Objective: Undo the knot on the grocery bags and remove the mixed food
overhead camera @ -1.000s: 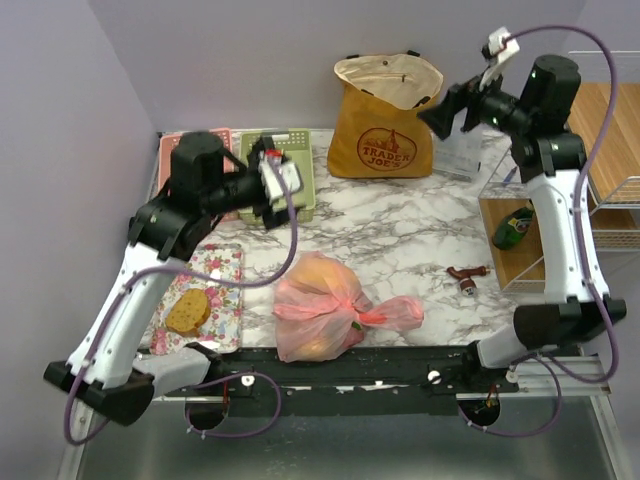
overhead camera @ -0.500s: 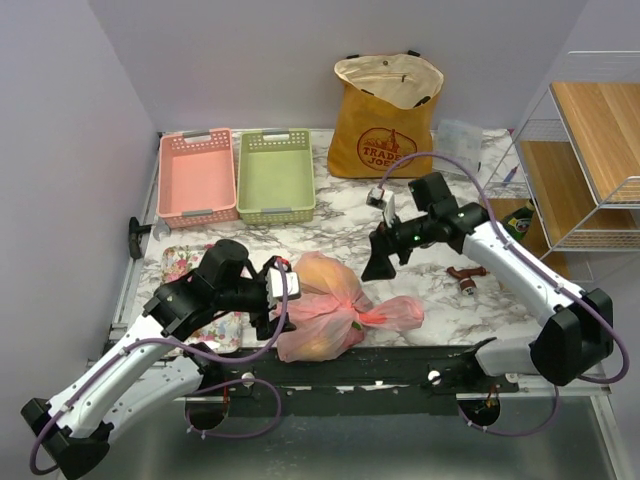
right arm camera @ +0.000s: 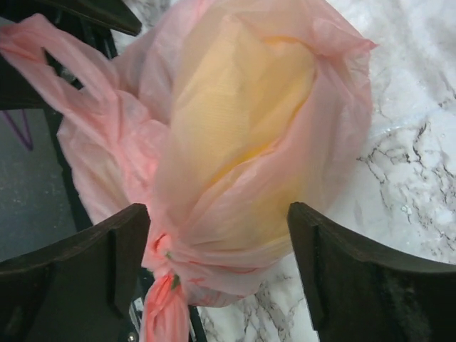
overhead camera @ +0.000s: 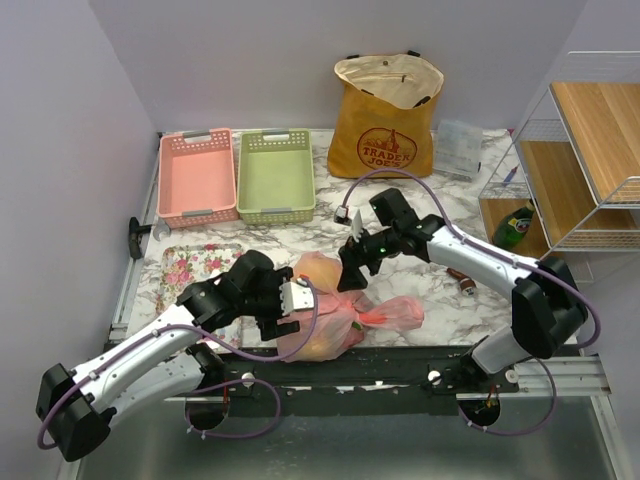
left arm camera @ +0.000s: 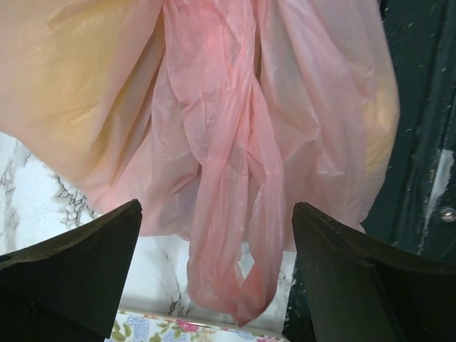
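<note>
The pink grocery bag (overhead camera: 325, 310) lies knotted near the table's front edge, with a yellow-orange bulk showing through its film (right arm camera: 235, 128). The mixed food is otherwise hidden inside. My left gripper (overhead camera: 292, 308) is open at the bag's left side, and a loose twisted loop of pink plastic (left arm camera: 228, 214) hangs between its fingers (left arm camera: 71, 271) without being pinched. My right gripper (overhead camera: 352, 272) hovers open over the bag. Its fingers (right arm camera: 363, 278) straddle the bag's end, with the knot (right arm camera: 167, 263) close to the left one. The yellow Trader Joe's tote (overhead camera: 385, 125) stands open at the back.
A pink basket (overhead camera: 197, 175) and a green basket (overhead camera: 276, 172) sit at the back left. A floral tray (overhead camera: 195, 268) lies under my left arm. On the right stands a wire shelf rack (overhead camera: 590, 150) with a green bottle (overhead camera: 512, 228). A small brown object (overhead camera: 466, 280) lies nearby. The black front rail (overhead camera: 400, 365) runs just in front of the bag.
Both arms have swung down from high over the table to the pink bag, the left coming in from the left and the right from the back right. The bag has not moved.
</note>
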You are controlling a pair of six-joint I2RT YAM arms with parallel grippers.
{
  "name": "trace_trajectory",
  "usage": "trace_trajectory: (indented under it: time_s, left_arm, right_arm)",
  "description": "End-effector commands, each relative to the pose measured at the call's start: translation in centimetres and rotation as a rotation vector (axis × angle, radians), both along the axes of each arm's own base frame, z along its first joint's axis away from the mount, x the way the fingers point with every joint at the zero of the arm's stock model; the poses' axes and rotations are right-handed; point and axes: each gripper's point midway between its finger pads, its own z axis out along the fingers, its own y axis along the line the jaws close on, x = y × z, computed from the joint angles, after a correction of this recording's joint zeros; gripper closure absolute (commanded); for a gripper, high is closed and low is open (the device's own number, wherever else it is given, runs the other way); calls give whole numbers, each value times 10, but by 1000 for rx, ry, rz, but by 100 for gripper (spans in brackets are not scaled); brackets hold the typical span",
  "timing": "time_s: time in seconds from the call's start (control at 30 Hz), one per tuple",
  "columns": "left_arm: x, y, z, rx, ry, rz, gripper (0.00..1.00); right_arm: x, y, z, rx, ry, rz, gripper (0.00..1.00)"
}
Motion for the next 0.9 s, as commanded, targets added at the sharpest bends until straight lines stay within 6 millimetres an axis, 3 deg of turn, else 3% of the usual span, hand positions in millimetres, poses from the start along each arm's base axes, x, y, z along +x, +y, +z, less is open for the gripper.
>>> trace_trajectory:
  time_s: [0.0,0.03,0.1,0.13,0.2,0.23,0.27,0.33,0.43,0.5,0.53,0.6,0.67,0.7,0.8,0.87]
  left_arm:
    - [22,0,-5,46,-110,-1,15]
    - [24,-1,-6,55,-114,-3,18]
    - [29,-1,-11,89,-101,6,35]
    - [35,0,-15,118,-91,28,47]
    - [50,-2,-14,142,-69,68,81]
    - [60,-3,-12,135,-52,88,93]
    - [75,-4,-2,108,-48,121,100]
    - [105,-8,19,51,-64,168,100]
    - [149,-10,52,-5,-123,228,100]
    - [165,-10,71,-31,-154,230,100]
    - [167,-11,80,-37,-172,215,95]
    - [157,-13,95,-55,-198,141,56]
    - [137,-20,119,-136,-225,82,36]
    - [97,-38,122,-174,-231,-70,31]
    - [68,-58,102,-150,-231,-188,31]
    - [61,-73,89,-146,-246,-240,31]
  right_arm:
    - [12,1,-25,-41,-16,-9,28]
    - [9,-1,-28,-54,-7,4,38]
    - [5,-6,-30,-84,20,2,56]
    - [2,-9,-28,-94,36,-5,67]
    - [-7,-13,-18,-73,76,-17,93]
    - [-11,-16,-12,-55,85,-28,99]
    - [-14,-19,-7,-39,94,-44,100]
    - [-13,-25,4,-4,87,-103,99]
    - [2,-38,16,67,93,-257,99]
    - [11,-46,15,94,111,-333,99]
    - [11,-46,11,98,120,-348,99]
    - [10,-46,0,94,153,-367,99]
    - [9,-43,-6,97,195,-370,99]
    - [15,-40,-8,118,204,-400,99]
    - [23,-45,-2,132,192,-435,99]
    - [21,-50,-6,91,179,-408,99]
